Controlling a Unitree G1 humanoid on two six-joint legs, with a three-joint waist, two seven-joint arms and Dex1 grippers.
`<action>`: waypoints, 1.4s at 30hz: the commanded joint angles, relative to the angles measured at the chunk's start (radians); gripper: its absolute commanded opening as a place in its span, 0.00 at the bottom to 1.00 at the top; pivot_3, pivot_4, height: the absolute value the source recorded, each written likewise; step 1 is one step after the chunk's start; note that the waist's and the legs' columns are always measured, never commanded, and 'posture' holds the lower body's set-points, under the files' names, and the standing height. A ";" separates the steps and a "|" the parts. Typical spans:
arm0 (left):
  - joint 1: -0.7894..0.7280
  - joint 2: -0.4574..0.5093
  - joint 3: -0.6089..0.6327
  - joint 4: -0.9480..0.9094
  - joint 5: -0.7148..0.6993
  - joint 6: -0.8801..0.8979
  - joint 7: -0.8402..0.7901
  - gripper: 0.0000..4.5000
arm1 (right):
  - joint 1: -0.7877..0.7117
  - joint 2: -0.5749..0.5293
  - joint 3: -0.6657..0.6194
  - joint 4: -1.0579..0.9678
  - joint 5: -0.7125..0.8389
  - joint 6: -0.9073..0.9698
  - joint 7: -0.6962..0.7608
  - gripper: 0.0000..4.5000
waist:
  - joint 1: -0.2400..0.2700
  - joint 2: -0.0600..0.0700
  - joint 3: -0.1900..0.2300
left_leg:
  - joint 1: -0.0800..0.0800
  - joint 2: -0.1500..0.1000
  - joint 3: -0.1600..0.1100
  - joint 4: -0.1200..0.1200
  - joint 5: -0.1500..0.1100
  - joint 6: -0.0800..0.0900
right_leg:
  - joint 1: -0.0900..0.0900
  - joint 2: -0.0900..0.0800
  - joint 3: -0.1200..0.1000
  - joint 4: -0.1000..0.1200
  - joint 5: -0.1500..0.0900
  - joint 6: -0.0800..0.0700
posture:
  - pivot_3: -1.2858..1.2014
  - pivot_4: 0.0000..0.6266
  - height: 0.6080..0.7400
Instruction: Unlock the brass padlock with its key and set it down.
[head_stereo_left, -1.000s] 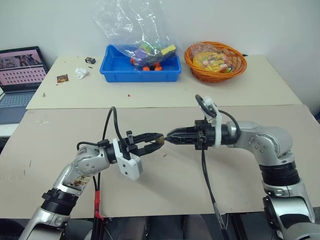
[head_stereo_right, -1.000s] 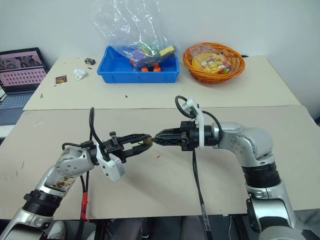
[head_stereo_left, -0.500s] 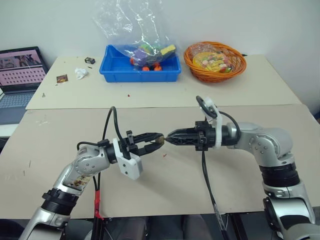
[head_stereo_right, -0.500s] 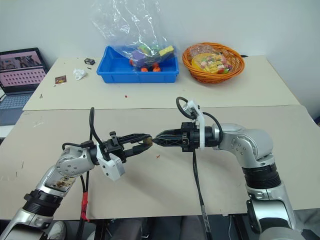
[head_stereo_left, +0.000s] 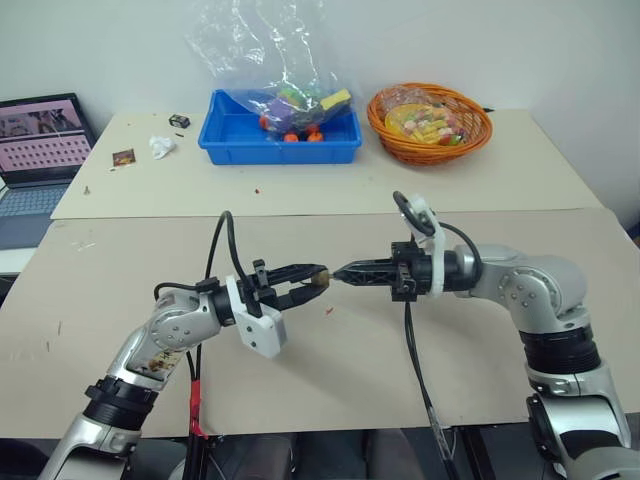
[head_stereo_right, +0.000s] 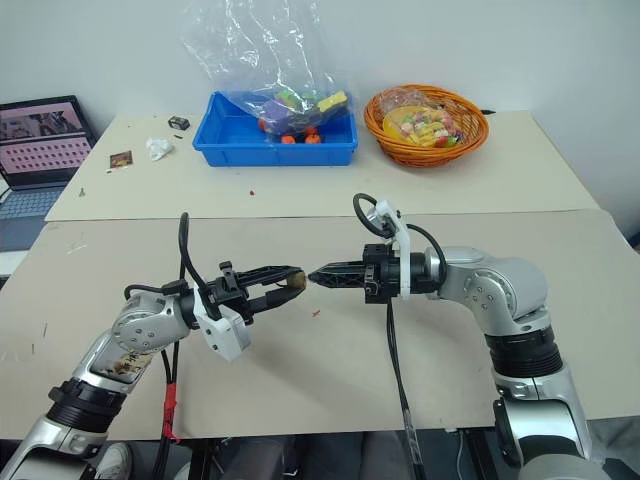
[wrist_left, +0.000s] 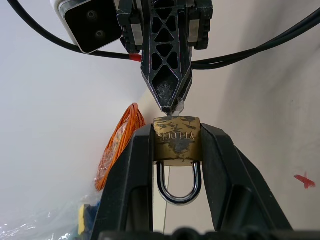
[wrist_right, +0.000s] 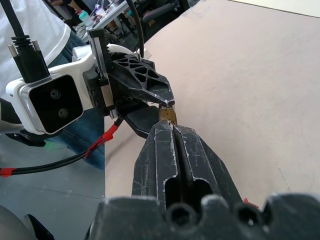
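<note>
While the brass padlock (wrist_left: 176, 139) is pinched by the left gripper (wrist_left: 176, 150), the key (wrist_left: 176, 106), clamped in the pressed-together right gripper (head_stereo_left: 342, 273), should be turned squarely.

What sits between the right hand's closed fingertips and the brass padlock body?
In the left wrist view, only the small silvery metal key: its head is pinched by the right hand and meets the squarish brass padlock, which the left hand clamps.

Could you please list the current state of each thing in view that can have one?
brass padlock: shackle still seated in the body, clamped in the left gripper, held above the table.
key: at the padlock's keyhole end, pinched by the right gripper.
laptop: open, screen lit.
plastic bag: open, in the blue bin.
</note>
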 joint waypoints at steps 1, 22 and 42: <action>-0.015 -0.002 0.017 -0.035 -0.020 -0.005 0.015 0.19 | 0.002 -0.001 -0.029 -0.037 0.031 0.005 0.005 0.01 | 0.000 0.000 0.000 | 0.000 0.000 0.000 0.000 0.000 0.000 | 0.000 0.000 0.000 0.000 0.000 0.000 | 0.52 0.24 1.00; 0.001 -0.010 0.026 -0.063 -0.010 0.008 0.018 0.19 | -0.112 0.273 -0.372 0.317 0.442 0.538 -0.575 0.01 | -0.004 0.002 -0.001 | 0.000 0.001 0.002 0.000 0.000 0.000 | -0.001 0.000 0.002 0.006 0.001 -0.002 | 0.52 0.24 1.00; -0.008 -0.006 0.023 -0.080 -0.019 0.033 0.011 0.19 | -0.051 0.182 -0.331 0.153 0.333 0.390 -0.503 0.57 | -0.005 0.002 -0.001 | 0.000 0.001 0.004 0.000 0.000 0.000 | -0.002 0.001 0.002 0.008 0.001 -0.002 | 0.52 0.24 1.00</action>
